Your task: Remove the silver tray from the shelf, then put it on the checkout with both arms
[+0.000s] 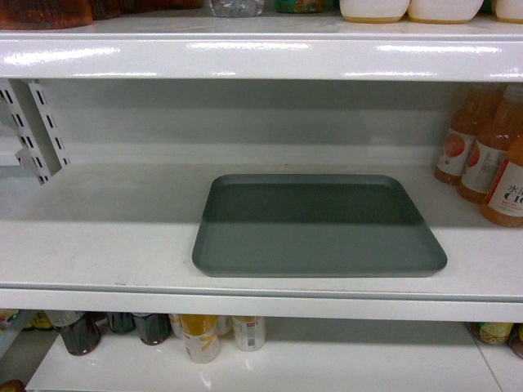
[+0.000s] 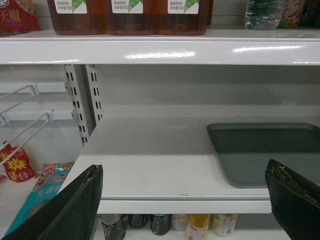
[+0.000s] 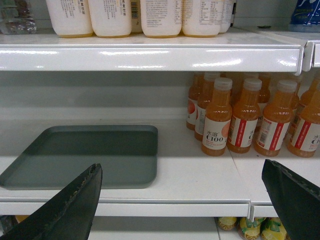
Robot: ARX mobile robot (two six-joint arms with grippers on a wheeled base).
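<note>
Grey-green silver tray (image 1: 319, 224) is lying ungrasped near the shelf (image 1: 106, 237) front edge, while left gripper (image 2: 182, 202) and right gripper (image 3: 180, 200) are hovering spread wide, so approaching opposite tray rims appears next.

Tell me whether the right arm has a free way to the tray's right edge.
Probably yes: the right gripper is open before the shelf, and bare board separates the silver tray from the orange bottles.
</note>
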